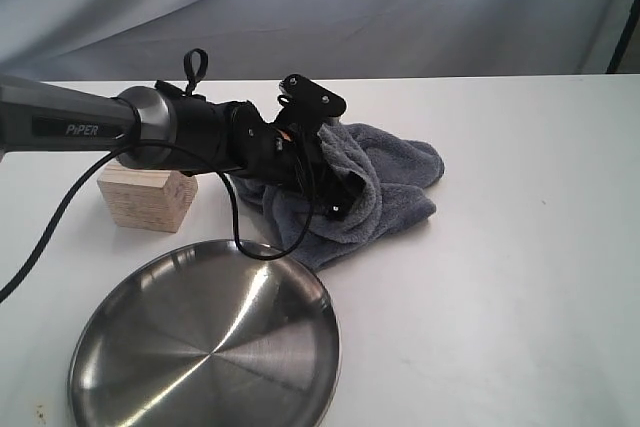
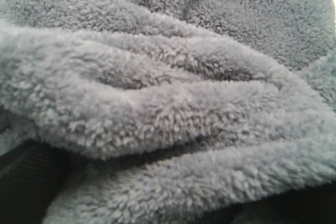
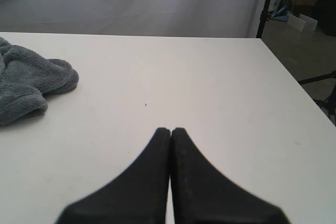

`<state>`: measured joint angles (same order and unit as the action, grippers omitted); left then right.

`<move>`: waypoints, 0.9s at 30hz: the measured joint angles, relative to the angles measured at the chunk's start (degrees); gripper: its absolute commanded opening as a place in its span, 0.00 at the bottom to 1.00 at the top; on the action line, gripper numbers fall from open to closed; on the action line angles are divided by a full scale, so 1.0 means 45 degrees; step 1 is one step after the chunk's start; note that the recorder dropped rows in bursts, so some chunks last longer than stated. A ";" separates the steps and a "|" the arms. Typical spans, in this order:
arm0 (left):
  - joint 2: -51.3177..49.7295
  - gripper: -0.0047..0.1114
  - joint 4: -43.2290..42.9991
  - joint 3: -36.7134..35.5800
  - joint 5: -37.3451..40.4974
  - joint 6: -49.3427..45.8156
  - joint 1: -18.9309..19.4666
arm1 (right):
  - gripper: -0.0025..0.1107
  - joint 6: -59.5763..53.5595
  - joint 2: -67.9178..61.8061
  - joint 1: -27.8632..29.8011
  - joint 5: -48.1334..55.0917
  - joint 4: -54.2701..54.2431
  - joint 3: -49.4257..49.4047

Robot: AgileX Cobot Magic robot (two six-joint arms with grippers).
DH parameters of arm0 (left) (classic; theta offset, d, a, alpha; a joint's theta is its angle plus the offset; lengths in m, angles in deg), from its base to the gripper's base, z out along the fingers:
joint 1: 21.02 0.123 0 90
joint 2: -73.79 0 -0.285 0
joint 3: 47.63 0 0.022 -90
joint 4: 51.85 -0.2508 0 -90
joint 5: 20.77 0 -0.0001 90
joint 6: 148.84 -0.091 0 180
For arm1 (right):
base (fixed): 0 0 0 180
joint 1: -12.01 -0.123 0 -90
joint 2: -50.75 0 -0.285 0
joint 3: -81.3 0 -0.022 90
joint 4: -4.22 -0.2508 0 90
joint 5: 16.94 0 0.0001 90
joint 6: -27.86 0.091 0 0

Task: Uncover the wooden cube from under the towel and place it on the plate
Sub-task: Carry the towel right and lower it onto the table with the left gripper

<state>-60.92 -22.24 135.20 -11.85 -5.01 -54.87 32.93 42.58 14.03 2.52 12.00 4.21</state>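
Note:
The wooden cube (image 1: 148, 197) stands bare on the white table, left of the towel and just behind the plate (image 1: 205, 342), a shiny steel dish at the front left. The grey plush towel (image 1: 375, 187) lies bunched at the table's middle. My left gripper (image 1: 332, 199) reaches across from the left and is buried in its folds. In the left wrist view the towel (image 2: 168, 93) fills the frame, with a thick fold between the jaws and the fingertips hidden. My right gripper (image 3: 170, 129) is shut and holds nothing, above bare table to the right of the towel's edge (image 3: 31, 85).
The left arm (image 1: 110, 127) and its black cable (image 1: 235, 232) pass over the cube and the plate's far rim. A grey curtain (image 1: 400, 7) hangs behind the table. The table's right edge (image 3: 294, 87) shows in the right wrist view.

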 measured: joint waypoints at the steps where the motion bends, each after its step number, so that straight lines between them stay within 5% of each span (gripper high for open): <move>1: 0.0000 0.94 0.0000 0.0000 0.0000 0.0000 0.0000 | 0.02 0.0000 0.0000 0.0000 0.0000 0.0000 0.0000; 15: 0.1998 0.94 -0.0109 0.0000 0.3304 0.0000 0.0000 | 0.02 0.0000 0.0000 0.0000 0.0000 0.0000 0.0000; 27: 0.2568 0.94 -0.1448 0.0000 0.3653 0.0000 0.0000 | 0.02 0.0000 0.0000 0.0000 0.0000 0.0000 0.0000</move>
<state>-49.36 -28.76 135.20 4.59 -5.01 -54.87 32.93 42.58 14.03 2.52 12.00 4.21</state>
